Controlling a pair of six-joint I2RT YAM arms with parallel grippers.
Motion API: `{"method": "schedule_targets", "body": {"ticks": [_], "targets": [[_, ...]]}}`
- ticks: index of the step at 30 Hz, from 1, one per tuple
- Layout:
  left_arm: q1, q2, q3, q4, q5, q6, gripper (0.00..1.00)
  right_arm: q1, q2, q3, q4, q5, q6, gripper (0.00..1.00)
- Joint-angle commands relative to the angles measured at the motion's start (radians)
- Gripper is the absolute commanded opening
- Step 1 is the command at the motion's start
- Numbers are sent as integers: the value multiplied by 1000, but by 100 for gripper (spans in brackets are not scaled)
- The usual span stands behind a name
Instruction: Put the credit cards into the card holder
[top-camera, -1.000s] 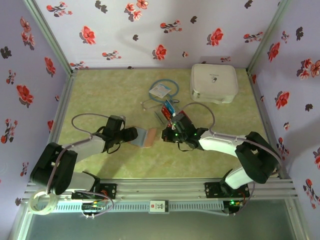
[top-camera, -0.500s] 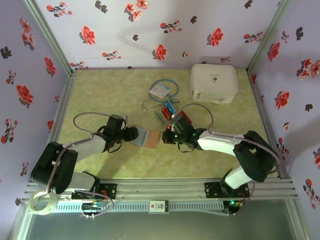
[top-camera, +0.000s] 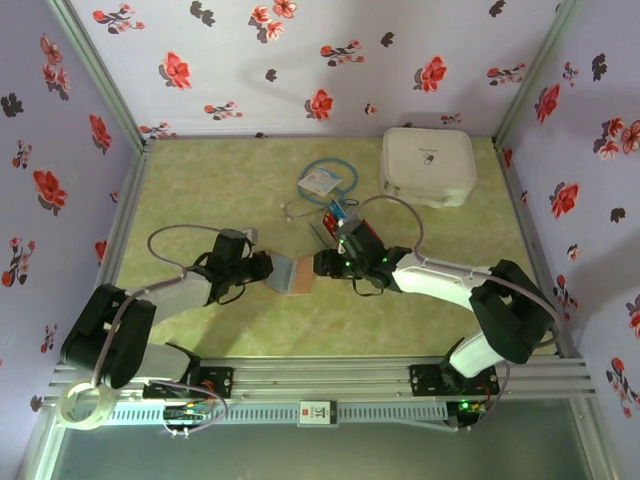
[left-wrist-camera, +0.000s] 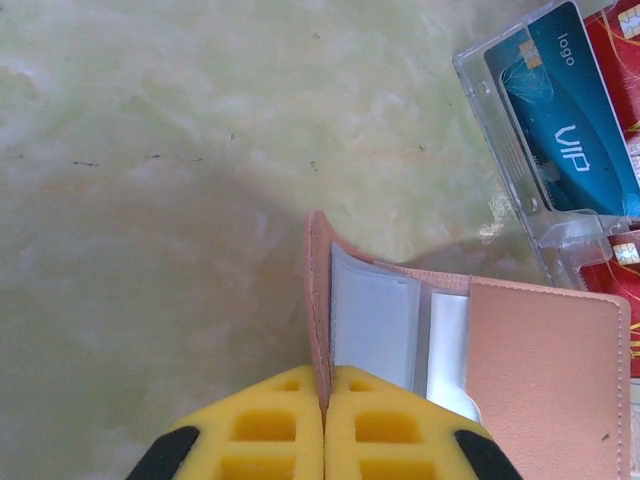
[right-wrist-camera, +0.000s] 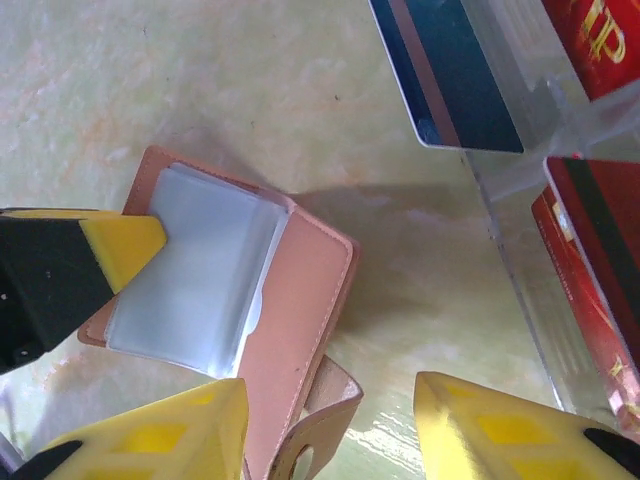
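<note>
The pinkish-tan card holder (top-camera: 294, 274) lies open on the table between the two grippers, its greyish sleeves (right-wrist-camera: 200, 270) showing. My left gripper (left-wrist-camera: 325, 375) is shut on the edge of the holder's raised left cover (left-wrist-camera: 316, 290); from above, the left gripper (top-camera: 270, 268) sits at the holder's left side. At the holder's right side my right gripper (top-camera: 322, 264) stands open, and the right cover (right-wrist-camera: 295, 330) and its strap lie between the spread fingers (right-wrist-camera: 150, 430). A blue card (left-wrist-camera: 565, 120) and red cards (right-wrist-camera: 590, 250) rest in a clear tray just beyond.
A large white square case (top-camera: 428, 165) stands at the back right. A white tag with a blue cord loop (top-camera: 324, 180) lies behind the clear tray (top-camera: 338, 218). Flowered walls close in the green table (top-camera: 200, 190) on three sides.
My left gripper has closed on the holder's left cover. The right gripper has opened, let go of the holder's right side and shifted a little left.
</note>
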Motion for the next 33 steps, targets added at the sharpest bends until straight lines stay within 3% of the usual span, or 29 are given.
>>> {"method": "schedule_targets", "body": {"ticks": [1, 9, 23, 33], "targets": [[-5, -83, -20, -112, -80, 5, 0, -12, -4, 51, -51, 31, -34, 46], [-5, -246, -41, -264, -228, -4, 0, -1, 109, 143, -99, 39, -77, 34], [-5, -208, -36, -220, -214, 3, 0, 60, 335, 293, -215, 209, -170, 30], [-5, -190, -53, -152, -180, -6, 0, 17, 351, 279, -240, 316, -189, 27]]}}
